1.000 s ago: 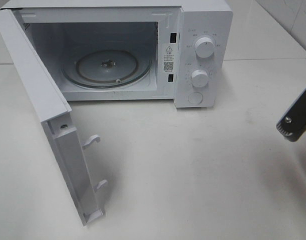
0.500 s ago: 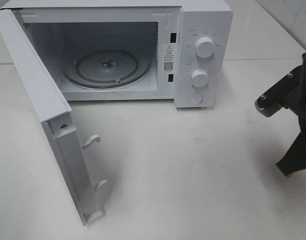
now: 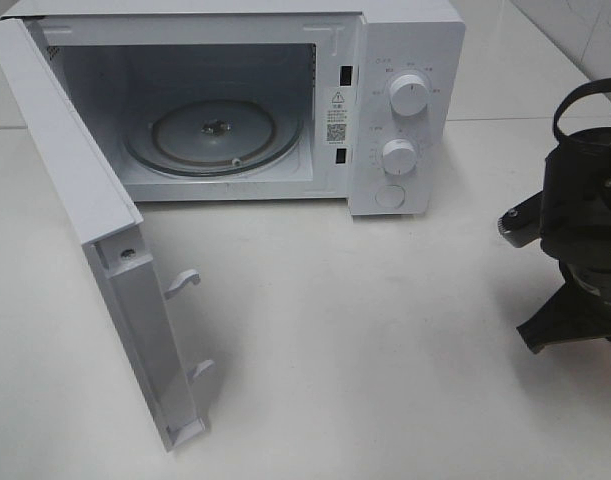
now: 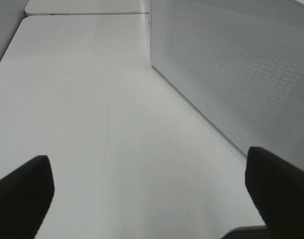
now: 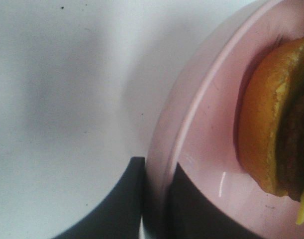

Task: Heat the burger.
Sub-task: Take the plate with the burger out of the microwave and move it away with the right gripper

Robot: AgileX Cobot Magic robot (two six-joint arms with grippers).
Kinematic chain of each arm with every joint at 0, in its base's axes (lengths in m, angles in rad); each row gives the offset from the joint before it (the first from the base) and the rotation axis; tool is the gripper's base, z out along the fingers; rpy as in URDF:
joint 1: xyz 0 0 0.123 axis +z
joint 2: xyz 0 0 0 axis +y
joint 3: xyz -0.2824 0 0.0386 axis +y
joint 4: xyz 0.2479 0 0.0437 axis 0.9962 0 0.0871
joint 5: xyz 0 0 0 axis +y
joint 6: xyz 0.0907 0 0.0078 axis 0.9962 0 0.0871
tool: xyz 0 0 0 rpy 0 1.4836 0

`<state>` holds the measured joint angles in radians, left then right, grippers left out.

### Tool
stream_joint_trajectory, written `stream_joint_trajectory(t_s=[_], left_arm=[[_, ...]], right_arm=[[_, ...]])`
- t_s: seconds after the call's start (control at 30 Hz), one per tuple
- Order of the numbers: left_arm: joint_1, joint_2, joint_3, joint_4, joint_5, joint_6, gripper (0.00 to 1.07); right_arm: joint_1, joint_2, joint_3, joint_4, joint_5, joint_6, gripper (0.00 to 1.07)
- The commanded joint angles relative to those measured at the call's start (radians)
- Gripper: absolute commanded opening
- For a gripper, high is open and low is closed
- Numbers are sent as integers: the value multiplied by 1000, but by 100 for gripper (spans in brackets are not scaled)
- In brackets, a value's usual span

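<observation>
On a white table, a white microwave stands at 12 o'clock of the high view, its door swung wide toward 8 o'clock and its glass turntable bare. At 3 o'clock the right arm enters; its gripper is pinched on the rim of a pink plate, and the burger sits on that plate. Beside the microwave's perforated side, the left gripper hangs with fingers spread wide, holding nothing.
</observation>
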<state>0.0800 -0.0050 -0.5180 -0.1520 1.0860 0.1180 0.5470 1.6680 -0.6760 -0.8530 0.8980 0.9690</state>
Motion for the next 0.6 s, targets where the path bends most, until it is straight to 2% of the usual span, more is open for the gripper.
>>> stream_joint_trajectory(t_s=[0.03, 0.23, 0.6], left_arm=[[3, -6, 0, -3, -12, -4, 99], [3, -6, 0, -3, -12, -4, 99], [3, -6, 0, -3, -12, -4, 99]], right_arm=[[-23, 23, 2, -73, 28, 39, 1], [-58, 87, 24, -103, -27, 100, 3], [-58, 181, 63, -137, -46, 250, 9]])
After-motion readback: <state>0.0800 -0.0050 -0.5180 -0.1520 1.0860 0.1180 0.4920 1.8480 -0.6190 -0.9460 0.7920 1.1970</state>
